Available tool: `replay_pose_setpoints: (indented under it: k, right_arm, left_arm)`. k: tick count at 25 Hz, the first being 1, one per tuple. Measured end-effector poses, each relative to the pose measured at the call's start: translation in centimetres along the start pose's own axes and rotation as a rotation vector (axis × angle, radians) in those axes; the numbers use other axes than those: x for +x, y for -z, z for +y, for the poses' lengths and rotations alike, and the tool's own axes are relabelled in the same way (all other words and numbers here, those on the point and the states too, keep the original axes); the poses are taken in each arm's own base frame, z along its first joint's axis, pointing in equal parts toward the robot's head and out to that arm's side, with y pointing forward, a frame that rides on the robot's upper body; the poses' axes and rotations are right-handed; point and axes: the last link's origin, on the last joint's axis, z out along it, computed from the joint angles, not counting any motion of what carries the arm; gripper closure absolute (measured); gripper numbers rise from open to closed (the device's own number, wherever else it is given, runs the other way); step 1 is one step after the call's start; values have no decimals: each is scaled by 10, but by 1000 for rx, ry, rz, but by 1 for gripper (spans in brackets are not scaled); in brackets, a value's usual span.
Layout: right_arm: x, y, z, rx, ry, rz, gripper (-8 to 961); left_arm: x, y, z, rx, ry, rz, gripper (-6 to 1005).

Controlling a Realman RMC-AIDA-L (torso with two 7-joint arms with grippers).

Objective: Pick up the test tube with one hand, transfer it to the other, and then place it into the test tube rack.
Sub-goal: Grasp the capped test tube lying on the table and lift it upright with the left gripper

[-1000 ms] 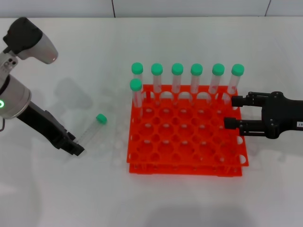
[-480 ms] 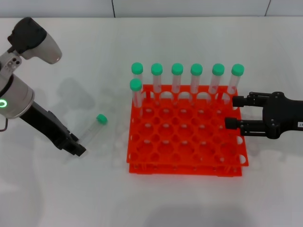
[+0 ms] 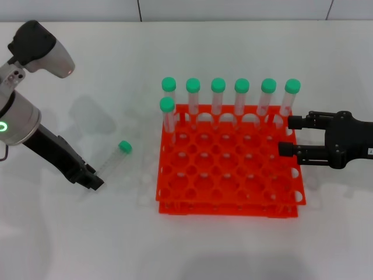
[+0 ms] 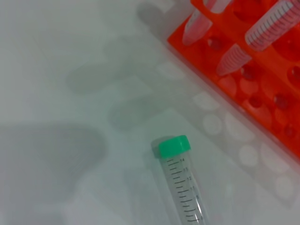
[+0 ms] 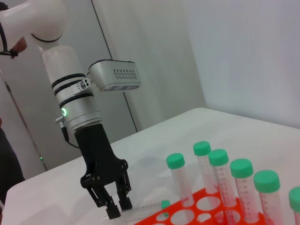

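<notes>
Your test tube lies flat on the worktop, left of the test tube rack. Your left pincer sits at its pointed end, fingers slightly parted, gripping nothing. Your right pincer hovers open over the rack's right edge, empty.

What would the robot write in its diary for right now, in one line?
left gripper: at tip of test tube, tube lying on table | right gripper: open, over test tube rack edge | tube not lifted

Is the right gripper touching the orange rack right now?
No. In the head view the right gripper overlaps the rack edge, but it is hovering above it.
</notes>
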Motion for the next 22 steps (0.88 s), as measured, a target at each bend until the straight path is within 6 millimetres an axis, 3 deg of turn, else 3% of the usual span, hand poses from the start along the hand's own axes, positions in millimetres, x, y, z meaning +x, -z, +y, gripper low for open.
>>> replay_pose_setpoints:
  k: [22]
  right_arm:
    - [0,0,0,0,1,-1,233]
  left_arm:
    - [-1,-1,-1,7,3,-12,746]
